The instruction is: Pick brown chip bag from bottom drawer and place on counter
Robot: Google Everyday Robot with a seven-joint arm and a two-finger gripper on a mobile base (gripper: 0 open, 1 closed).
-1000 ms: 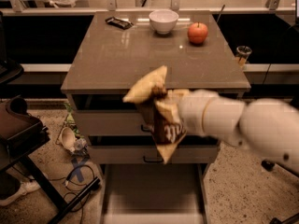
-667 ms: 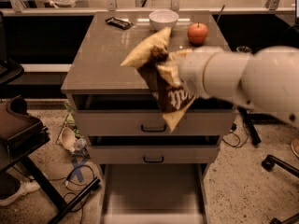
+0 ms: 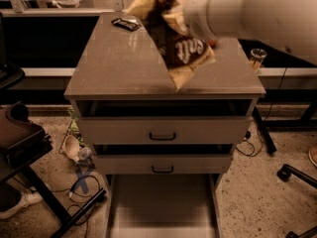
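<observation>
The brown chip bag [image 3: 181, 46], dark brown with tan ends and white lettering, hangs in the air over the counter [image 3: 111, 63], its lower tip near the front edge. My gripper [image 3: 172, 10] is at the bag's upper part, shut on it and mostly hidden by the bag and my white arm [image 3: 257, 9]. The bottom drawer [image 3: 161, 202] is pulled out below, and its pale floor shows nothing on it.
A small flat dark bar [image 3: 125, 23] lies at the counter's back left. Two upper drawers with black handles [image 3: 162, 136] sit below the top. A cup [image 3: 256, 57] stands to the right, a chair base [image 3: 297, 175] at lower right, and black equipment [image 3: 20, 140] and cables at left.
The arm has lifted the chip bag from in front of the drawer fronts up and back, so it now hangs over the counter top.
</observation>
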